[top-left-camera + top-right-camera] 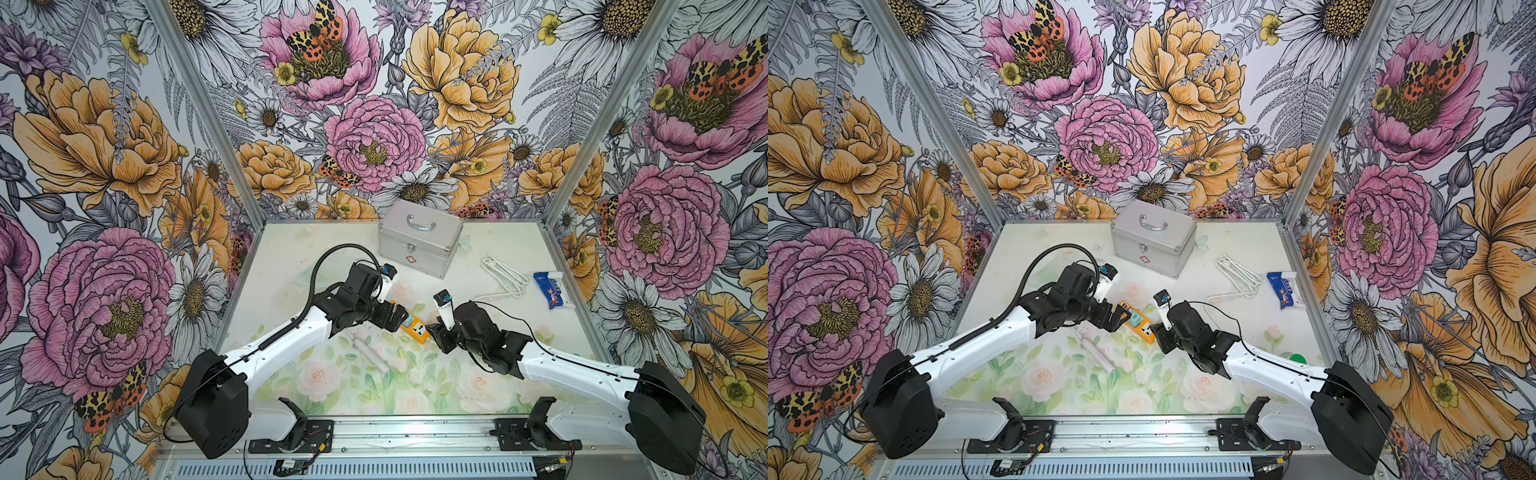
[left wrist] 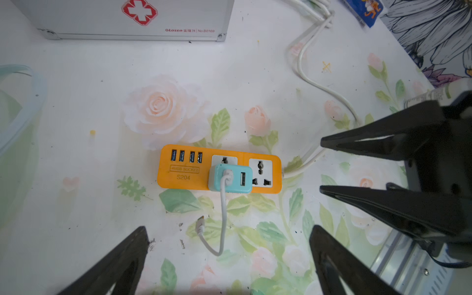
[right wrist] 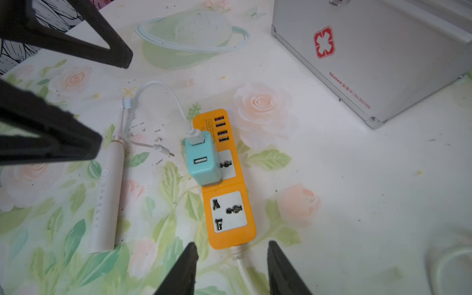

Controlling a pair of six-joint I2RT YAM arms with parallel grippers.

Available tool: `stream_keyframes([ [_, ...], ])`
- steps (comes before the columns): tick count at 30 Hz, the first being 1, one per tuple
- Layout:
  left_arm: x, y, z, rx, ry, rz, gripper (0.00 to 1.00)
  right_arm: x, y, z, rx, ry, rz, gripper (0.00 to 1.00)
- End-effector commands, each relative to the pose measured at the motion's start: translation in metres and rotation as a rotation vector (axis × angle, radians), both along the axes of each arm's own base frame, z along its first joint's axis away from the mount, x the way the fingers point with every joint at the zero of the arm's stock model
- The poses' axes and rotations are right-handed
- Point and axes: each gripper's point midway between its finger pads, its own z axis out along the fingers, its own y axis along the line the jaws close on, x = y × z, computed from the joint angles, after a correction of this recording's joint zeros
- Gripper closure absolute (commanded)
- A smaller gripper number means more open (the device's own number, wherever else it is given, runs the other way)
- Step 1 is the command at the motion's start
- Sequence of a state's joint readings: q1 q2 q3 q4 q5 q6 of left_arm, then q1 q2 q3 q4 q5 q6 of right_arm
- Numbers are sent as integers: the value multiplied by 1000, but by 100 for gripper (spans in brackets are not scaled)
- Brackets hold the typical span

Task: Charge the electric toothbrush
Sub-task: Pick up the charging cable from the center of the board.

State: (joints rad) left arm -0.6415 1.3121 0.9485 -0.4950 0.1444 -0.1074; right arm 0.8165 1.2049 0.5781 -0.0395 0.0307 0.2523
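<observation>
I have the left gripper (image 2: pixel 229 231) hovering over the table (image 2: pixel 76 115), its jaws spread wide with nothing between them. Just ahead of its fingertips sits the orange power strip (image 2: pixel 184 176), with a teal USB adapter (image 2: pixel 229 178) plugged into one socket. A short white charging lead (image 2: pixel 223 212) runs from the adapter back toward this gripper. Its free end lies loose on the table, joined to nothing.

The right gripper (image 3: pixel 232 245) faces the strip's cord end from the opposite side, jaws partly apart and empty. Its tips do not touch the strip.

The electric toothbrush (image 3: pixel 104 194) lies flat on the table to the right gripper's left, on the far side of the strip. It is a little nearer the robot than the left gripper, and its brush head points away from the robot, close to the lead's loop.

Farther out, past both grippers, stands a silver first-aid case (image 1: pixel 419 237) with its lid down. Well off to the right gripper's right lie a coiled white cable (image 1: pixel 503 274) and a blue-and-white packet (image 1: pixel 548 289).
</observation>
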Motion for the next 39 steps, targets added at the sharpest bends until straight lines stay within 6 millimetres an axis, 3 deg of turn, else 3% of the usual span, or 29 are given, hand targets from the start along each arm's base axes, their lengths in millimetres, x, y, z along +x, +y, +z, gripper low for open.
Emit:
stream_keyframes([
  [1, 20, 30, 12, -6, -61, 189, 1, -9, 29, 9, 28, -41, 153, 55],
  [6, 33, 52, 23, -64, -95, 315, 1, -17, 59, 0, -3, -45, 287, 58],
  [13, 39, 52, 31, -120, -112, 325, 1, -12, 84, 5, 25, -95, 354, 58],
  [19, 45, 47, 30, -135, -117, 316, 1, 3, 102, -7, 0, -114, 379, 61],
  [25, 46, 45, 31, -152, -124, 302, 1, 21, 111, -24, -29, -130, 354, 64],
  [39, 48, 40, 31, -162, -129, 279, 1, 45, 120, -37, -60, -153, 342, 67],
])
